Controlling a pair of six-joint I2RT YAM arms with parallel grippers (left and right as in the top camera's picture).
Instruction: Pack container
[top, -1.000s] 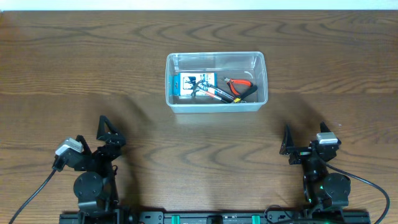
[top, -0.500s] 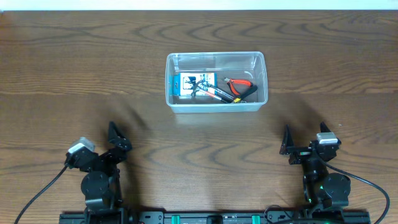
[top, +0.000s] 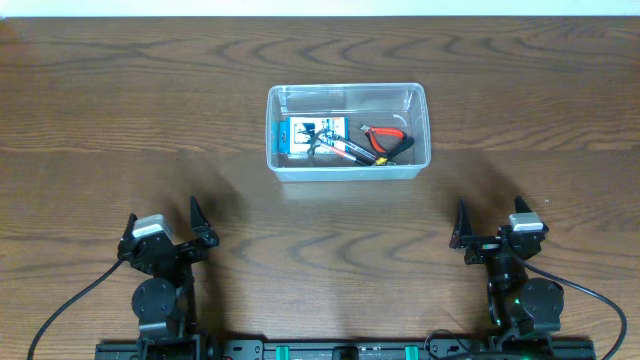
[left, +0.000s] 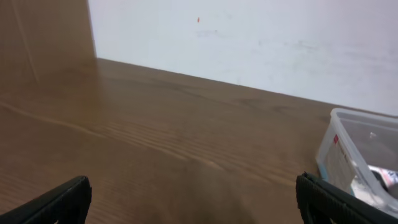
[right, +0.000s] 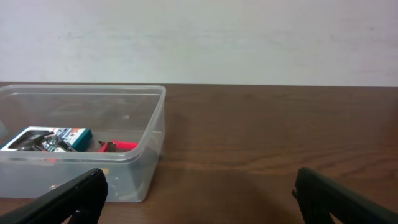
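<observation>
Tabletop (top: 100, 100) bears one container (top: 274, 130), perhaps three items (top: 345, 141) inside; left gripper (left: 193, 188), right gripper (right: 199, 182) spread.

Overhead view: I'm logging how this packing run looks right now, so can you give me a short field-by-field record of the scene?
surface: wooden table
container: clear plastic bin, upright, at table centre
contents: blue-and-white printed box on the left, red-handled pliers on the right
outside the bin: no loose items in view
left gripper: open, empty, near the robot's edge of the table, apart from the bin
right gripper: open, empty, near the robot's edge of the table, apart from the bin
</observation>
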